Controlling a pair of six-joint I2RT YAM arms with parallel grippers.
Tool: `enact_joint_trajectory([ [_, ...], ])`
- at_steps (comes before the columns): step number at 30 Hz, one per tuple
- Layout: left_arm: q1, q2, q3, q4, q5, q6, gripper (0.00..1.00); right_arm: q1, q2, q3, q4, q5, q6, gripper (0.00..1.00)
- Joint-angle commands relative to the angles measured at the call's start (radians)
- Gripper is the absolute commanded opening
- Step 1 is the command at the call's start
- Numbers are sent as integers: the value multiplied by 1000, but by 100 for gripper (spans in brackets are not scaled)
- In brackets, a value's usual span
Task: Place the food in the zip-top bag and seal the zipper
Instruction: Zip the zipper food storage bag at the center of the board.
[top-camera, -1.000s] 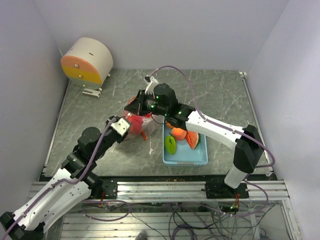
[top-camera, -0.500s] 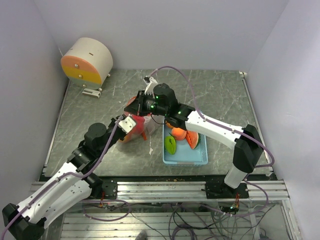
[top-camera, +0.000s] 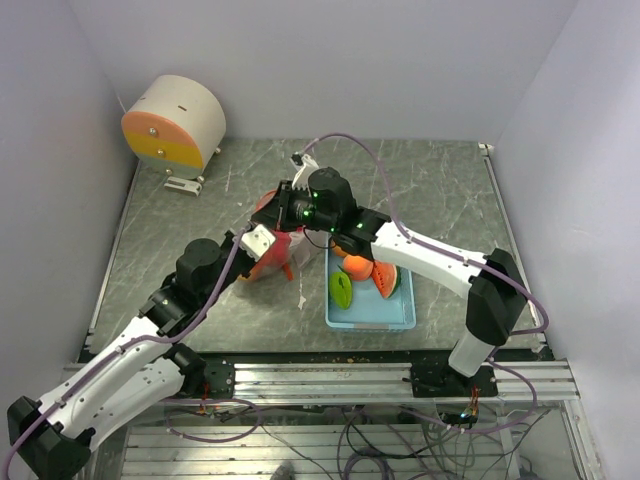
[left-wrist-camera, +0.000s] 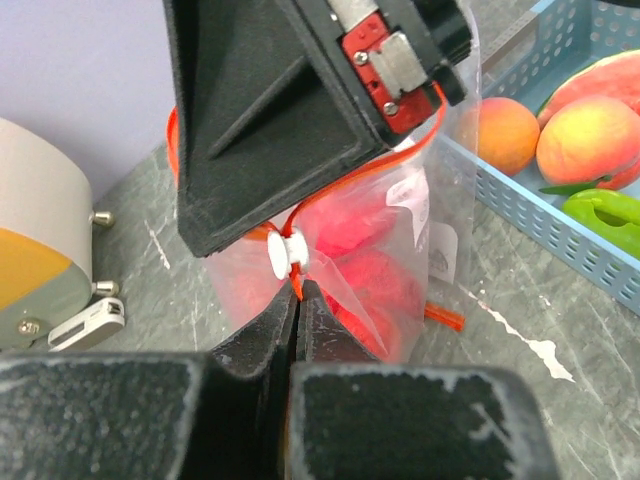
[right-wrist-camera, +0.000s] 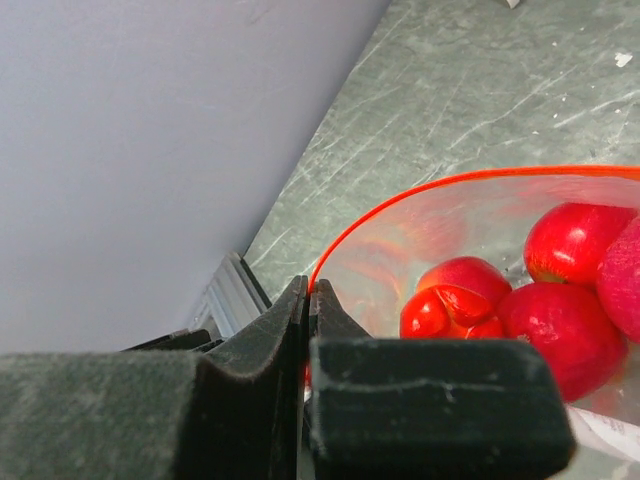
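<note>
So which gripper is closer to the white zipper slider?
Left. The left gripper pinches the zipper just below the white slider; the right gripper clamps the zip-top bag rim slightly further along.

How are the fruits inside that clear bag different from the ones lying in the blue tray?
The bag fruits are all red and round; the tray fruits are mixed: orange round ones, a green piece and a red slice. The bag fruits sit bunched inside the clear zip-top bag, whose mouth is open; the tray fruits lie loose in the open blue tray. Both are small, glossy fruits.
</note>
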Motion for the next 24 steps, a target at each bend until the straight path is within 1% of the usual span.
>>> enact_joint_trajectory([
  [1, -1, -27, 48, -52, -56, -15, 7, 4, -40, -28, 37, 27, -7, 0],
  [3, -2, -37, 51, -72, -54, -13, 7, 3, -47, -39, 40, 24, -16, 2],
  [9, -1, -87, 27, -96, 7, 20, 7, -17, -99, -86, 68, 10, -79, 48],
  [11, -1, -102, 20, -104, 21, 32, 7, -28, -120, -102, 79, -15, -117, 56],
  [14, -1, -125, 13, -125, 41, 44, 7, -41, -169, -139, 116, -99, -226, 57],
  [17, -1, -137, 21, -158, 64, 40, 7, -44, -250, -226, 184, -170, -398, 61],
  [21, -1, -140, 52, -208, 105, 30, 7, -45, -374, -353, 230, -258, -695, 63],
  [24, -1, -143, 76, -240, 151, 22, 7, -44, -436, -444, 262, -351, -899, 61],
])
